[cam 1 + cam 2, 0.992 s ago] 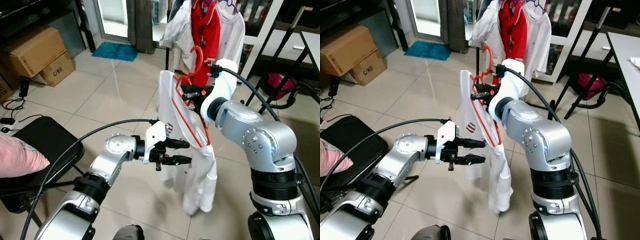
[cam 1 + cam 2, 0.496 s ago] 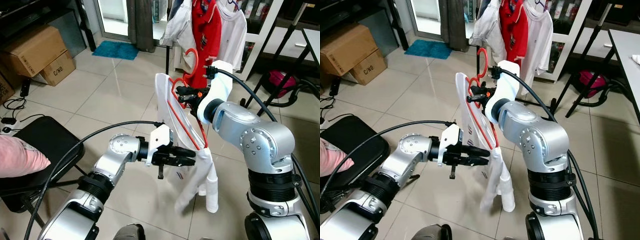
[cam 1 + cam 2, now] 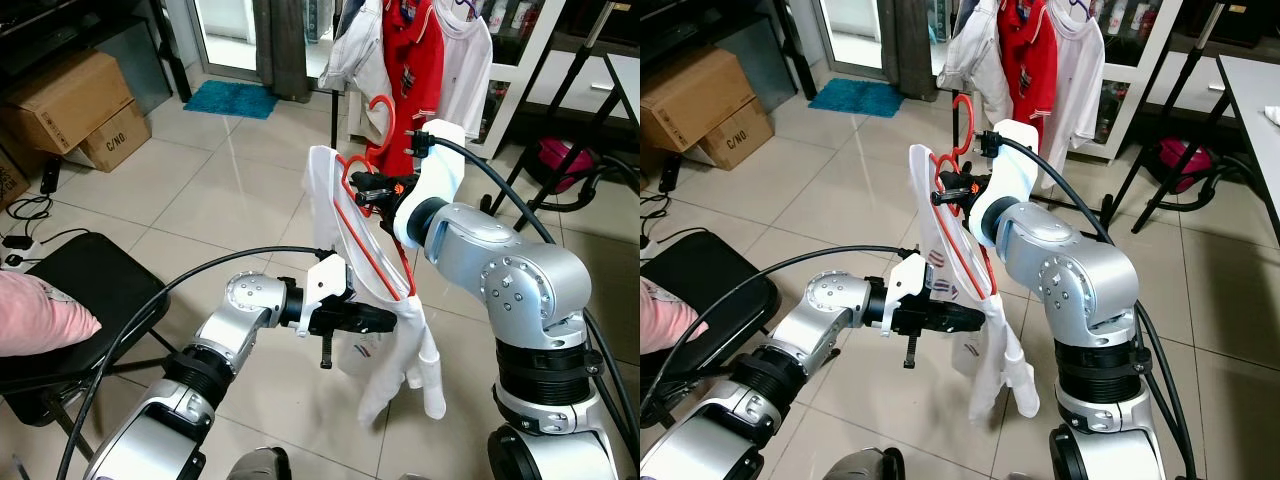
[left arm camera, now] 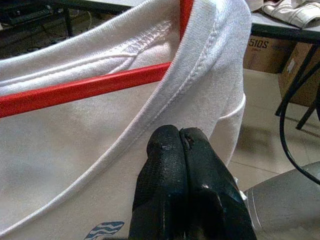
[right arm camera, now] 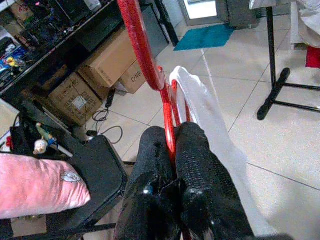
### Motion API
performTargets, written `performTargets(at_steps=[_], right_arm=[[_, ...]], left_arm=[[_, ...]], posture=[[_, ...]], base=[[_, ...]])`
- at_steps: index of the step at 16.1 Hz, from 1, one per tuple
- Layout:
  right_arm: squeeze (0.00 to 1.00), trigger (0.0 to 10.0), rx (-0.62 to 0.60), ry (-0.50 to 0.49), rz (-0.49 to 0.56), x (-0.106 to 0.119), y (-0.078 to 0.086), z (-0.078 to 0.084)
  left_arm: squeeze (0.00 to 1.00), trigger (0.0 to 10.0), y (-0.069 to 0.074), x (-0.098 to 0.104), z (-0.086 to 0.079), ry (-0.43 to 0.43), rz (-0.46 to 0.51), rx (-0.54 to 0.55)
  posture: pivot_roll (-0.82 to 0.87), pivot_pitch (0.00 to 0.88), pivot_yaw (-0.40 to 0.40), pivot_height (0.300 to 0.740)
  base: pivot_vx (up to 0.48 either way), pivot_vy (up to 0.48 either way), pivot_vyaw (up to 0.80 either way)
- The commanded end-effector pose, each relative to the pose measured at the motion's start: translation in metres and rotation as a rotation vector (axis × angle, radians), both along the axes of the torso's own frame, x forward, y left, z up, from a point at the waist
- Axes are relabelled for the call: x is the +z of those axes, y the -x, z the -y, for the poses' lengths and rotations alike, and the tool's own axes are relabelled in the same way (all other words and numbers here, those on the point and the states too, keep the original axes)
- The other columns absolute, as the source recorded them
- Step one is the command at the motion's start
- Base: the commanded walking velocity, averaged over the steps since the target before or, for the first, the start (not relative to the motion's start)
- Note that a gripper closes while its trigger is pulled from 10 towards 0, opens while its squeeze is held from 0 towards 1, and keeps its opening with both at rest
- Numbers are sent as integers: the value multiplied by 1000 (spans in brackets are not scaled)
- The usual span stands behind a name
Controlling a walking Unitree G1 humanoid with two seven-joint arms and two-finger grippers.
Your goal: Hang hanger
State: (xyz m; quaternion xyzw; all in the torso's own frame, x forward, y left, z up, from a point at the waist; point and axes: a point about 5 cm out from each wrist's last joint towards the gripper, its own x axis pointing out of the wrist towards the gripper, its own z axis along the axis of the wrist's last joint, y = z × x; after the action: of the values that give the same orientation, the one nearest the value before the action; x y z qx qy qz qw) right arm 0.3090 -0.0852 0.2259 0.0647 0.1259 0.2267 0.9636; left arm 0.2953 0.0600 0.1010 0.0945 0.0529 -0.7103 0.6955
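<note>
Hanger (image 3: 375, 235), red, with white shirt (image 3: 385, 330) draped on it, held up in mid-air at the centre of the scene, above open tiled floor (image 3: 210, 190). Hook (image 3: 383, 118) pointing up, just short of the red and white garments (image 3: 420, 50) on the rack (image 3: 335, 110) farther off. Hem hanging free, apart from the floor.

Right gripper (image 5: 172, 142) raised at chest height, fingers pressed together on the red wire just below the hook; forearm (image 3: 455, 225) bent inward from the right, cable (image 3: 520, 220) looping behind it. Left gripper (image 4: 180, 150) reaching from the near left, arm (image 3: 235, 315) stretched almost level, fingers squeezed tight with shirt fabric just under the collar right behind the tips; whether cloth was caught between them could not be told.

Left side: black chair (image 3: 80, 290) with pink cushion (image 3: 40, 310) on it, near the left arm's elbow; cardboard boxes (image 3: 80, 105) farther back; blue mat (image 3: 230, 100) by the doorway. Right side: black stand legs (image 3: 560, 160) and white shelf frame (image 3: 525, 60) well beyond the right arm. Widest free floor between chair and rack.
</note>
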Motion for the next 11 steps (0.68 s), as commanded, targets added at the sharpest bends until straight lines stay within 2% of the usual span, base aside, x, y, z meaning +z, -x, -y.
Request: performTargets(at_steps=[1, 2, 3, 4, 7, 11], right_arm=[[0, 10000, 1, -11, 32, 7, 3, 1], [0, 10000, -6, -10, 32, 7, 3, 3], [0, 10000, -21, -8, 28, 6, 3, 6], [0, 10000, -38, -6, 24, 5, 2, 8], [0, 10000, -28, -4, 25, 5, 1, 7], [0, 10000, 2, 6, 28, 7, 1, 3]], left_arm=[[0, 863, -3, 8, -4, 15, 45, 27], [0, 10000, -2, 11, -7, 35, 62, 58], [110, 10000, -1, 16, -11, 86, 86, 103], [1000, 10000, 2, 21, -18, 148, 115, 157], [1000, 10000, 6, 20, -25, 176, 99, 189], [1000, 10000, 5, 15, -26, 139, 64, 176]], posture=[[-78, 79, 76, 740], [-77, 77, 79, 740], [-75, 77, 79, 740], [-69, 76, 76, 740], [-65, 74, 68, 740], [-73, 70, 57, 740]], base=[[0, 0, 0], [0, 0, 0], [0, 0, 0], [0, 0, 0], [0, 0, 0], [0, 0, 0]])
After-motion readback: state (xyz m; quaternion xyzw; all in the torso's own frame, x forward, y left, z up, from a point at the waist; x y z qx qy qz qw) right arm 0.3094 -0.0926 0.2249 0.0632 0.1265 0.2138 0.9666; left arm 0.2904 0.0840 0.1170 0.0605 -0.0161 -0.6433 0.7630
